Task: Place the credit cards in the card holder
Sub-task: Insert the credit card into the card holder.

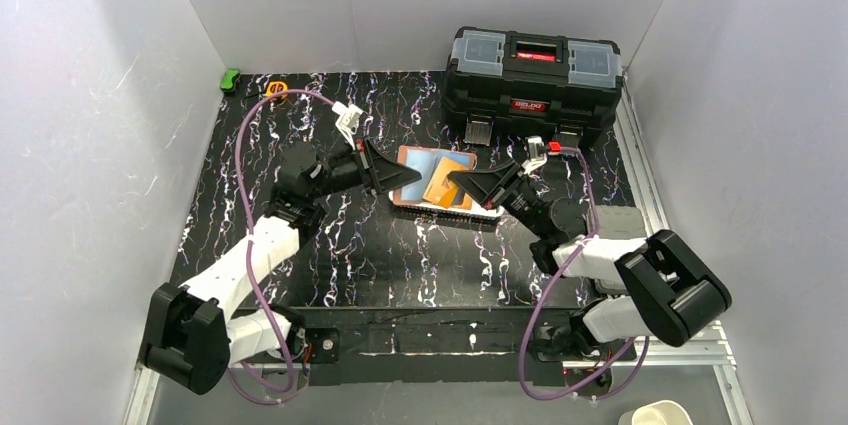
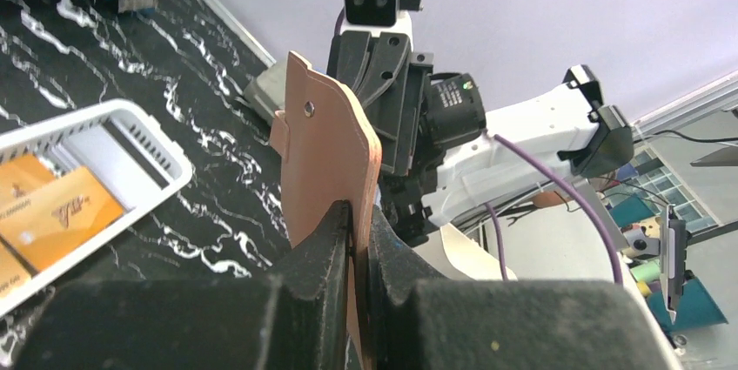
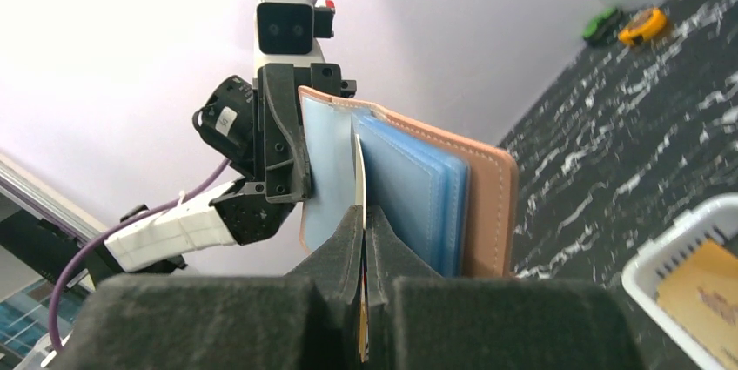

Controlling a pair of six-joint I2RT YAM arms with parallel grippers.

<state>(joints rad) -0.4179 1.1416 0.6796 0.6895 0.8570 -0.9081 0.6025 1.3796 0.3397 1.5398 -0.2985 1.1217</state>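
Credit cards (image 2: pixel 61 213) lie in white basket (image 2: pixel 178 170).

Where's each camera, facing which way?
Top external: above, behind the bases, looking down on the black marbled table; both arms show.
Left wrist: on the left arm, faces the right arm; left gripper pinches the salmon-pink leather card holder.
Right wrist: on the right arm, faces the left arm; right gripper pinches a thin card, edge-on.
Shared: both wrist views show that holder and the white slotted plastic basket.
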